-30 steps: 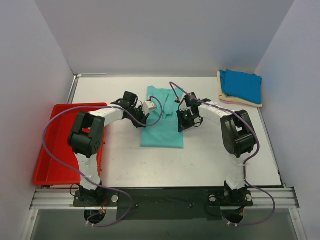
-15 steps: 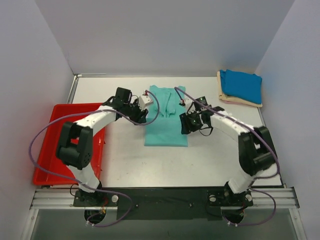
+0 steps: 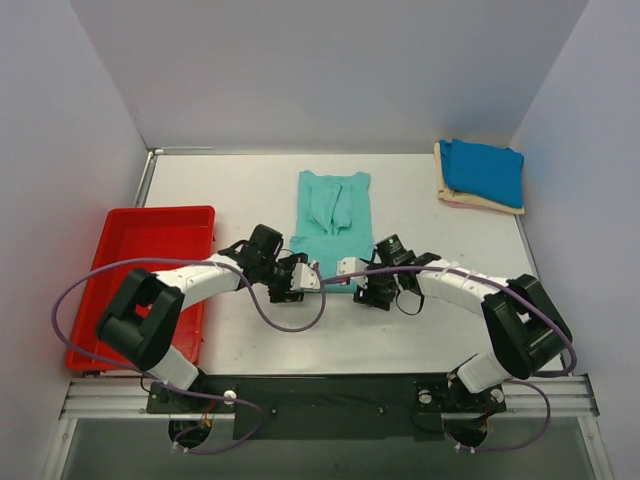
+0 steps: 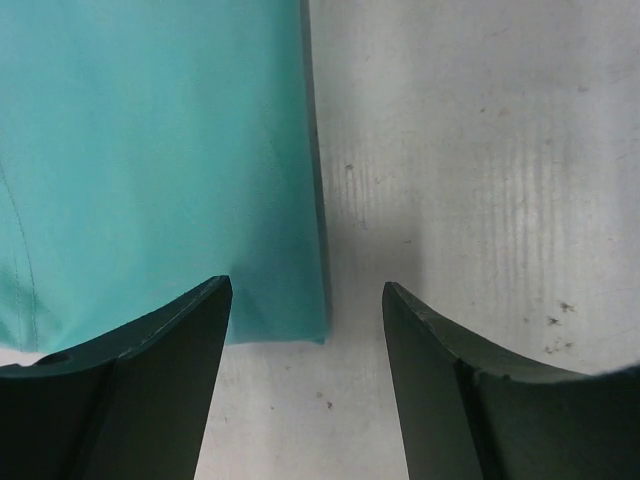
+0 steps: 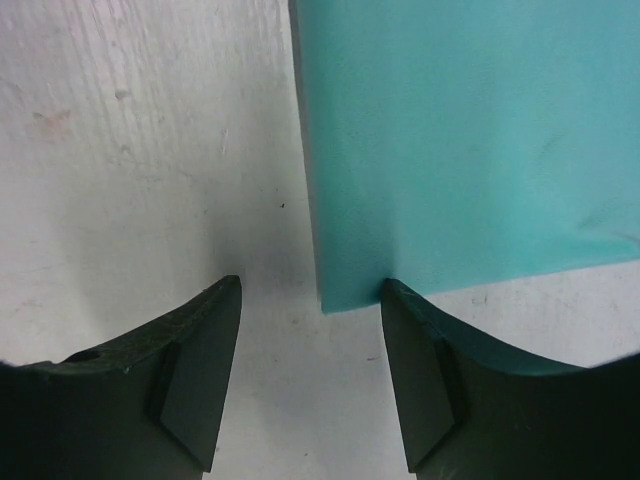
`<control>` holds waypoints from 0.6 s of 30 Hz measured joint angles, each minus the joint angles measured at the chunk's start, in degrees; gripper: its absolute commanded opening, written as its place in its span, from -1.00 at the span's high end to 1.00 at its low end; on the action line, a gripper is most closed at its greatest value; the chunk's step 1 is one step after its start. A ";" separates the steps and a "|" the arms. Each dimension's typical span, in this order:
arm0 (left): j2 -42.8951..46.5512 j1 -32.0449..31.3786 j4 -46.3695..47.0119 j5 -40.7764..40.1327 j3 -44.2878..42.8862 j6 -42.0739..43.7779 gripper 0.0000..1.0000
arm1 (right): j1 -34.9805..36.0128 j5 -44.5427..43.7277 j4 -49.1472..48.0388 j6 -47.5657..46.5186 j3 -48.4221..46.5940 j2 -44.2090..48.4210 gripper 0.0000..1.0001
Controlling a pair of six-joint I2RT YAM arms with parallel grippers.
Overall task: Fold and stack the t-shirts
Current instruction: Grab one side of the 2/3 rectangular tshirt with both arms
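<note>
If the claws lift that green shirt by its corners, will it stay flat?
Probably not: the teal shirt lies thin, with wrinkles near its collar, so it should droop. Being light cloth, it may slide across the table when pushed.

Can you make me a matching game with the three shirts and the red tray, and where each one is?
Things:
1. teal t-shirt
2. blue t-shirt
3. cream t-shirt
4. red tray

Places:
A. on the far left side
B. under another shirt, far right corner
C. lying flat in the middle
D. on top of another shirt, far right corner

Pairs: 1-C, 2-D, 3-B, 4-A
</note>
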State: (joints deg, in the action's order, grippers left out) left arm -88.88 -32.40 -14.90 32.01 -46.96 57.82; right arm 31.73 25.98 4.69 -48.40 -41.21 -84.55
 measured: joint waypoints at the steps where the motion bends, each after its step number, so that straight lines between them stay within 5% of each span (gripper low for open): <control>1: -0.70 -0.13 0.72 -0.61 0.00 0.37 -0.44 | 0.48 -1.53 -0.52 -1.29 0.31 -0.92 -0.08; 6: -4.85 -0.15 1.66 -2.84 -1.09 2.38 -0.22 | 3.80 -6.10 -4.04 -4.94 0.35 -2.25 0.19; 9: -6.69 -0.22 0.85 -4.11 -3.50 2.86 -0.06 | 4.63 -7.89 -4.76 -6.29 -1.07 -4.13 0.67; 11: -7.21 -0.13 0.52 -5.09 -4.13 3.08 0.28 | 4.72 -9.11 -4.63 -6.93 -2.12 -5.44 0.95; 14: -7.37 -0.17 0.17 -6.43 -4.17 3.02 0.93 | 4.74 -10.47 -4.50 -7.93 -2.95 -6.67 1.00; 18: -7.10 -0.24 -0.02 -7.45 -4.17 2.78 1.00 | 5.14 -11.63 -2.71 -8.37 -3.80 -6.80 1.00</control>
State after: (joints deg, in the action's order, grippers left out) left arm -95.98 -32.64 -14.92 24.56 -51.13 60.60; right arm 36.86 14.35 1.98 -56.77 -45.01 -91.35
